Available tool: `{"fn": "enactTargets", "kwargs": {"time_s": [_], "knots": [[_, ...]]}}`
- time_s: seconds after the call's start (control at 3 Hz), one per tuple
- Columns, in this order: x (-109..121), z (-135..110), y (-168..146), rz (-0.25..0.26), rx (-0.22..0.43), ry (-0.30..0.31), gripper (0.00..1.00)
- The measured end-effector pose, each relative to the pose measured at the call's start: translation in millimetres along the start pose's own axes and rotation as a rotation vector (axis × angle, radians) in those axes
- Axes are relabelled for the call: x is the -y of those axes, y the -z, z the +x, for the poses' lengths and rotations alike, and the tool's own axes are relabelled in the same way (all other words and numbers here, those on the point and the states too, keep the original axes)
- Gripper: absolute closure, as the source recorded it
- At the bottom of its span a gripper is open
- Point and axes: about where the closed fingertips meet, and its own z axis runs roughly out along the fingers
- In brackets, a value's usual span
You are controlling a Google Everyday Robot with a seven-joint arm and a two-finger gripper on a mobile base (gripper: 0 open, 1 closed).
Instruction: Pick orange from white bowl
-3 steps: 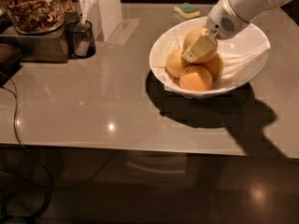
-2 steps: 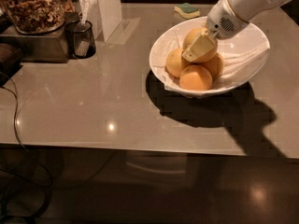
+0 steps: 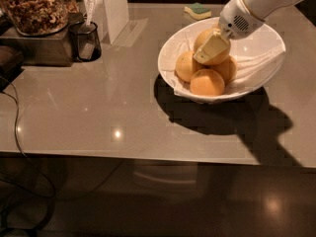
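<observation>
The white bowl with its white cloth lining stands at the back right of the grey counter. The orange, large and yellowish, lies on top of three smaller, deeper orange fruits in the bowl's left half. My gripper reaches down from the upper right on its white arm. It sits right at the orange, covering the orange's front, and its far side is hidden behind the fruit.
At the back left a glass jar of nuts stands on a metal box, with a black cup and a white box beside it. A sponge lies behind the bowl. A cable runs along the left.
</observation>
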Motion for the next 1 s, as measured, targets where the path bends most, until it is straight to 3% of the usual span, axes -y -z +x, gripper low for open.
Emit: {"fn": "enactTargets", "kwargs": {"time_s": [0.67,1.0], "knots": [[-5,16,35,0.107,0.014,-0.027,1.0],[-6,22,46,0.13,0.022,-0.037,1.0]]}}
